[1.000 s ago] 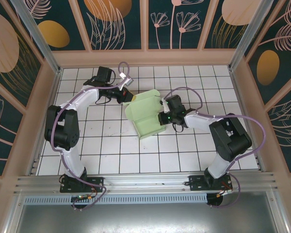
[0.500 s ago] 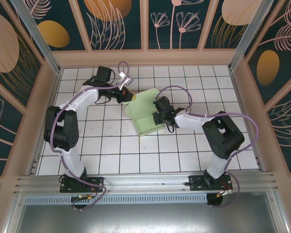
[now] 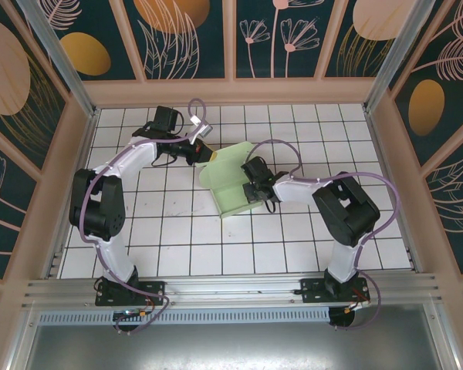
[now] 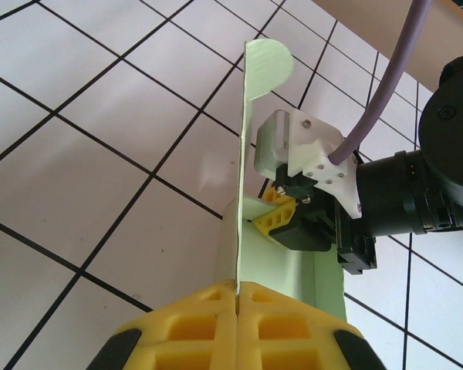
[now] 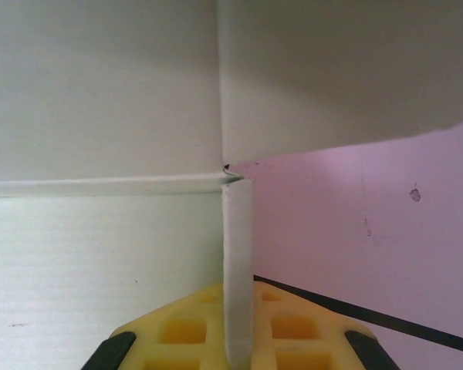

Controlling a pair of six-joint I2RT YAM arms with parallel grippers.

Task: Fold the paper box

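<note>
No text, label, brand or number readable from my cameras; surface of paper box [image 3: 230, 191] plain, unprinted.

Surface [image 3: 177, 247]: white, black grid lines, square cells, small dark scuffs left of centre. Pale wood-tone frame [image 3: 231, 92] borders it far, left and right. Far wall panels [image 3: 185, 38]: dark teal, orange ovals, pale line-drawn leaves and flowers, split by wood-tone battens. Left wall [image 3: 15, 116] and right wall [image 3: 447, 131]: same pattern. Metal posts at far-left corner [image 3: 58, 54] and far-right corner [image 3: 397, 54], leaning outward in top view. Aluminium rail [image 3: 239, 289] runs along near edge; slotted strip [image 3: 239, 316] just nearer; grey sheet [image 3: 231, 347] nearest. Right wrist view: surface patch tinted pinkish, one black line, tiny dark speck [image 5: 414, 194].
</note>
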